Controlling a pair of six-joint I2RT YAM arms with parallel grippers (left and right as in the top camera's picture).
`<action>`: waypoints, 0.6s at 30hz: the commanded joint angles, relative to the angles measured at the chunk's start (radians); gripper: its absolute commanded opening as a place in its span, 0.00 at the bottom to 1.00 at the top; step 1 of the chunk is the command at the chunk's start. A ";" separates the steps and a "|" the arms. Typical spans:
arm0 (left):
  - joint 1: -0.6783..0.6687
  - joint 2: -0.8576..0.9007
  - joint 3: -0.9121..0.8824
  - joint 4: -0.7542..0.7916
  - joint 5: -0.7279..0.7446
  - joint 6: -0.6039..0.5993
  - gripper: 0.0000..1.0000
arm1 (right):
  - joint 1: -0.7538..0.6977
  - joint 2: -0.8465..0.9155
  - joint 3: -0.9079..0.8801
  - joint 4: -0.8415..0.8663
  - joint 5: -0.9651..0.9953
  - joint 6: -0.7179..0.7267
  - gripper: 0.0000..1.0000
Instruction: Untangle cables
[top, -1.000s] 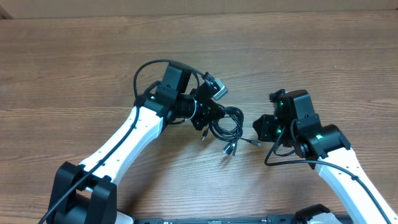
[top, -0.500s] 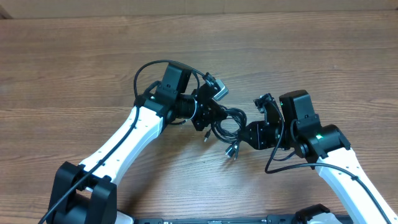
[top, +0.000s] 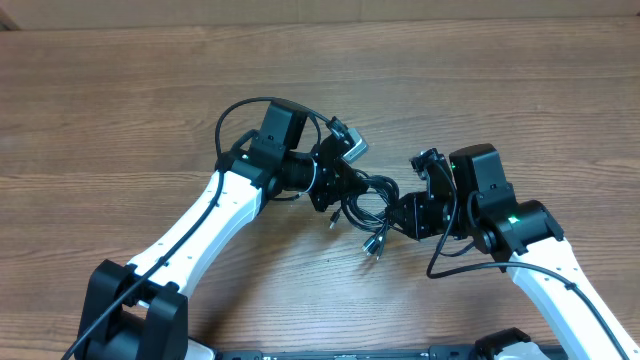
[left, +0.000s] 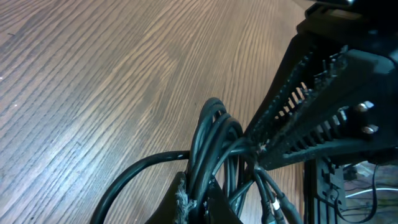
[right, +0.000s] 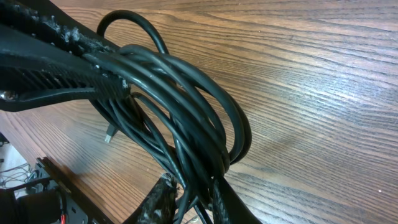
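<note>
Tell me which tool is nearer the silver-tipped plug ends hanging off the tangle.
Right. The right tool is at the cables just up-right of the plug ends; the left tool sits farther up-left, clamped on the cables.

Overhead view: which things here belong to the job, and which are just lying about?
In the job: tangled black cables; left fingers, clamped on them; right fingers, part open around them.
Just there: wooden table; left arm's own wire loop.

cables (top: 368, 196) between left tool (top: 345, 190) and right tool (top: 399, 212), mid table (top: 120, 90)
</note>
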 joint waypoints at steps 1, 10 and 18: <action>-0.007 -0.006 0.016 0.010 0.106 -0.014 0.04 | 0.000 0.001 0.006 0.005 0.010 -0.008 0.17; -0.007 -0.006 0.016 0.078 0.227 -0.016 0.04 | 0.000 0.001 0.006 -0.026 0.010 -0.008 0.20; -0.007 -0.006 0.016 0.053 0.226 -0.060 0.04 | 0.000 0.001 0.006 -0.012 0.010 -0.008 0.19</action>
